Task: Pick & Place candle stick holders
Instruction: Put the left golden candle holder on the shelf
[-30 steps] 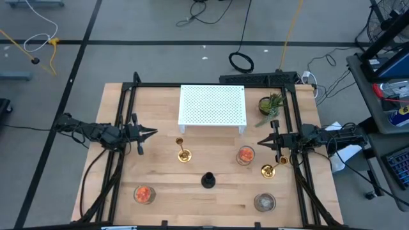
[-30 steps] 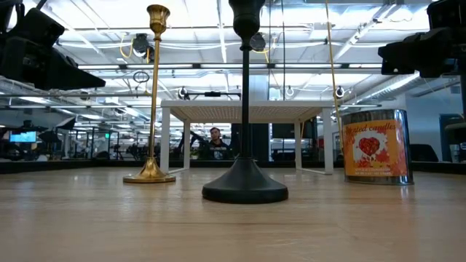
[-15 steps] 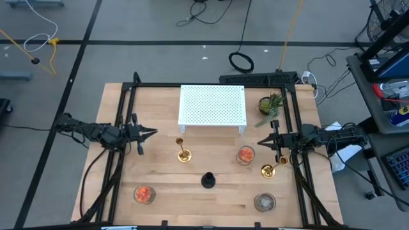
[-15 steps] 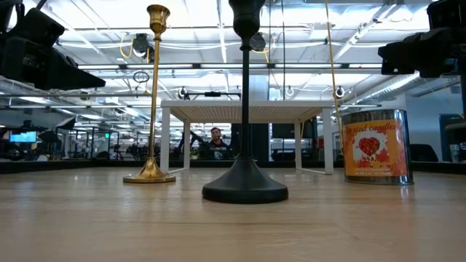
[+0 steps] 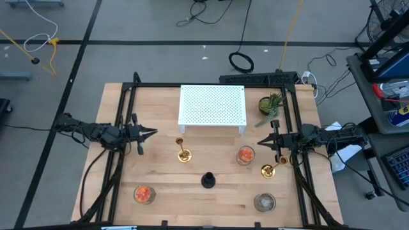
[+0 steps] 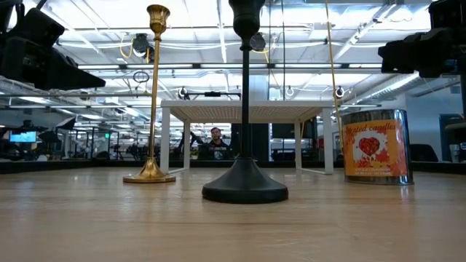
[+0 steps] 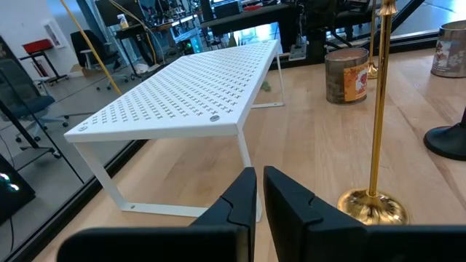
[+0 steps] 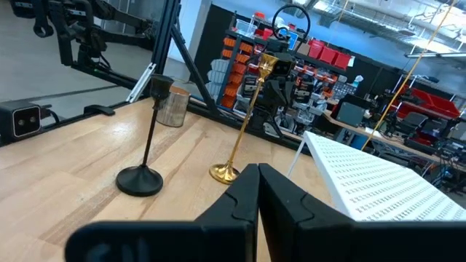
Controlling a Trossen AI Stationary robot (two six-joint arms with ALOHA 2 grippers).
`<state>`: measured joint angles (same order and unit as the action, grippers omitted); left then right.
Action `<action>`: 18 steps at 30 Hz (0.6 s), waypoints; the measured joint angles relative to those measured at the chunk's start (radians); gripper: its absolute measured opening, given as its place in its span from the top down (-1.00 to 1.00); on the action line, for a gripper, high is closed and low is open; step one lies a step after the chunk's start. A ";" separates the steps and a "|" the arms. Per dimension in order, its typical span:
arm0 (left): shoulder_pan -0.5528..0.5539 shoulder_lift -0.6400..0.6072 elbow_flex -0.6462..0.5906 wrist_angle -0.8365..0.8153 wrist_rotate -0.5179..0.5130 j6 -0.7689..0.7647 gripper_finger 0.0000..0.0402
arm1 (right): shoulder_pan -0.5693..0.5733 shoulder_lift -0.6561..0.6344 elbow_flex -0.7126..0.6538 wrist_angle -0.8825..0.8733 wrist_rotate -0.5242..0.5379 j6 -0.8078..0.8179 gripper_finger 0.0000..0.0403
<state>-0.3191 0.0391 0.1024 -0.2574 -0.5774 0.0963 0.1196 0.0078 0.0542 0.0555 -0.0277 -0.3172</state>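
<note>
Both arms hover at the desk (image 5: 166,191) edges, left gripper (image 5: 152,133) and right gripper (image 5: 261,142) each closed on nothing. Between them a gold candlestick (image 5: 183,154) and a black holder (image 5: 208,180) stand upright.

In the low view, the black holder's (image 6: 245,145) cup is cut off by the top edge. My own arms show there only as dark masses at the upper corners, cropped. The second gold stick (image 5: 269,170) sits partly under my right arm. The person (image 6: 215,142) behind the rack (image 6: 243,110) is too small to describe.
</note>
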 joint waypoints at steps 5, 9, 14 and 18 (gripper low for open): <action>0.000 0.000 0.000 0.000 0.000 0.000 0.82 | 0.000 0.000 0.000 0.009 0.000 -0.053 0.98; 0.000 0.000 0.000 0.000 0.000 0.000 0.82 | 0.000 0.000 0.000 0.009 0.000 -0.084 0.98; 0.000 0.000 0.000 0.000 0.000 0.000 0.82 | 0.000 0.000 0.000 0.008 0.000 -0.074 0.98; 0.000 0.000 0.000 0.000 0.000 0.000 0.82 | 0.000 0.000 0.000 0.008 0.000 0.101 0.98</action>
<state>-0.3194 0.0391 0.1023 -0.2577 -0.5774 0.0963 0.1196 0.0078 0.0544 0.0640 -0.0280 -0.2166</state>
